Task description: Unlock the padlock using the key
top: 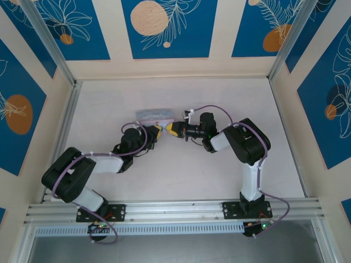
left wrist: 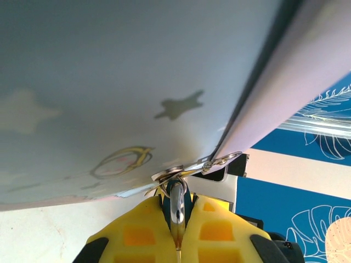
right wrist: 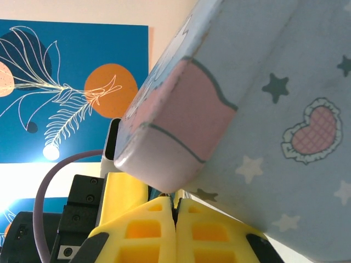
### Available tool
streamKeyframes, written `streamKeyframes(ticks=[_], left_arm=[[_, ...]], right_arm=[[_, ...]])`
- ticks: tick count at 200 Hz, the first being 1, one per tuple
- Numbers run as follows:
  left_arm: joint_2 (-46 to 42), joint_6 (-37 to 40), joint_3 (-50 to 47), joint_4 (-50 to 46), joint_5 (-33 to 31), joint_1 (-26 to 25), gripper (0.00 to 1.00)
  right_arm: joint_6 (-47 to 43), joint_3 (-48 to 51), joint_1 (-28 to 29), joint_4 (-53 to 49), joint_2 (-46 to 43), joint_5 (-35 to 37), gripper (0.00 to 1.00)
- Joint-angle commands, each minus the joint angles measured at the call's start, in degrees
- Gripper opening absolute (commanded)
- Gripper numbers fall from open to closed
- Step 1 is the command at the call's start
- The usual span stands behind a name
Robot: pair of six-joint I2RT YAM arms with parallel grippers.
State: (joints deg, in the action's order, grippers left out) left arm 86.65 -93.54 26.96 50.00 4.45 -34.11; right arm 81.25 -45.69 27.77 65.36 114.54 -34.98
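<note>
The pale blue cartoon tin (top: 156, 115) lies mid-table, and both grippers meet at its near edge. My left gripper (top: 158, 131) (left wrist: 178, 222) is shut on the padlock (left wrist: 176, 204). The padlock's dark blue body sits between the yellow fingers. Its metal shackle passes through the tin's hasp (left wrist: 171, 175). My right gripper (top: 171, 130) (right wrist: 176, 201) is shut just under the tin's rounded corner (right wrist: 164, 137). A thin dark sliver, the key (right wrist: 175, 209), is pinched between its pads; most of it is hidden.
The tin (left wrist: 109, 82) (right wrist: 263, 98) looms close over both wrist cameras. The left arm's yellow finger (right wrist: 123, 189) stands right beside the right fingertips. Patterned blue walls (top: 164, 27) enclose the table on three sides.
</note>
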Motion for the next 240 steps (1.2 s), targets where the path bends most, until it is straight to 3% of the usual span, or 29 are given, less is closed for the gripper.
streamKeyframes(ticks=[1,92,158,240], left_arm=[[-3.8,-2.9,2.5,7.1,12.0,-3.2,0.00],[-14.9,-8.6,1.5,-7.4,5.7,-3.4,0.00],[-14.0,-8.0,0.8,-6.8,6.4,-3.3,0.00],[-14.5,-6.3,0.1,-8.3,6.7,-3.3,0.00]], right_arm=[[0.3,-1.0,1.2,-2.9,-0.3,2.1,0.00],[-1.9,-1.1,1.2,-4.6,-2.0,1.8,0.00],[-0.9,-2.0,1.5,-4.9,-2.6,0.1,0.00],[3.0,-7.0,1.6,-16.3,-4.1,-3.8,0.00]])
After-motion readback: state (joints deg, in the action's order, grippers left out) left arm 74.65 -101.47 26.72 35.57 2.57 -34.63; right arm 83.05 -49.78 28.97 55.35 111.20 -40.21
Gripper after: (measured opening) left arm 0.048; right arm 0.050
